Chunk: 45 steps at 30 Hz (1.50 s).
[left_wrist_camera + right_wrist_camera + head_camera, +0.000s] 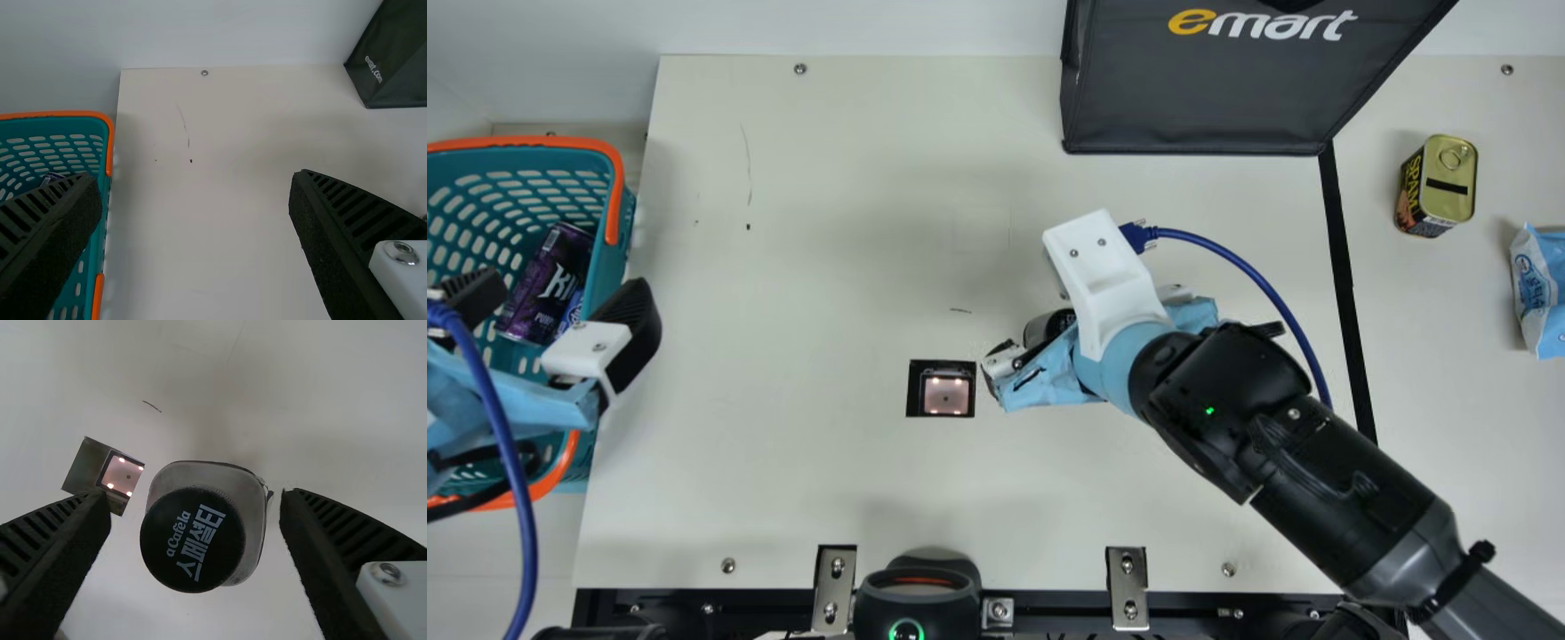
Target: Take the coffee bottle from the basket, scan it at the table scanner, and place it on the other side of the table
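Left tool [556,300] gapes; right tool [1035,322] gapes around bottle [193,540].

Basket [624,236] at nine o'clock looked smooth plastic; tin [1454,178] at two, shiny metal; bottle cap [193,540], matt plastic.

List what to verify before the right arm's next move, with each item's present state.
1. Coffee bottle out of the basket: ok, it stands on the table, cap up.
2. Right gripper lined up: ok, open, one finger on each side of the bottle.
3. Bottle gripped: not ok, gaps show between it and both fingers.
4. Bottle over the scanner: not ok, it stands beside it.
5. Scan registered: cannot tell.
6. Left gripper out of the way: ok, open and over by the basket.
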### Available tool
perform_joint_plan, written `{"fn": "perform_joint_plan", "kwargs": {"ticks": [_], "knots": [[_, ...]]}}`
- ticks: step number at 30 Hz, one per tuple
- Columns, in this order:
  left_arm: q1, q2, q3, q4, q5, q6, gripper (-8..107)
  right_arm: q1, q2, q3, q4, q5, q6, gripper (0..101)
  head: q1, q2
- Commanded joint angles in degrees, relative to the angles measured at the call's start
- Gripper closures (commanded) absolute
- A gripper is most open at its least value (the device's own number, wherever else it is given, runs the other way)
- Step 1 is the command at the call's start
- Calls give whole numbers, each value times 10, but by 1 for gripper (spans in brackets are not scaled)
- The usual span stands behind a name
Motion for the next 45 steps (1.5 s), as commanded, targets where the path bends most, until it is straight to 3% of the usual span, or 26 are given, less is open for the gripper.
{"fn": "perform_joint_plan", "kwargs": {"ticks": [1, 10, 11, 23, 29, 38, 45], "knots": [[0, 0, 0, 0, 0, 0, 9, 4, 1, 0, -11, 2, 8, 40, -16, 1], [0, 0, 0, 0, 0, 0, 9, 22, 0, -14, -47, 16, 34, 100, -16, 1], [0, 0, 0, 0, 0, 0, 9, 23, 0, -18, -51, 20, 36, 101, -16, 1], [0, 0, 0, 0, 0, 0, 9, 33, -5, -95, -67, 82, 31, 101, -16, 1], [0, 0, 0, 0, 0, 0, 9, 17, -8, -117, -60, 94, 23, 101, -16, -79], [0, 0, 0, 0, 0, 0, 9, -109, -60, -75, -24, 74, -22, 101, -16, -199], [0, 0, 0, 0, 0, 0, 9, -253, -102, -33, 20, 64, -101, 101, -16, -199]]}}
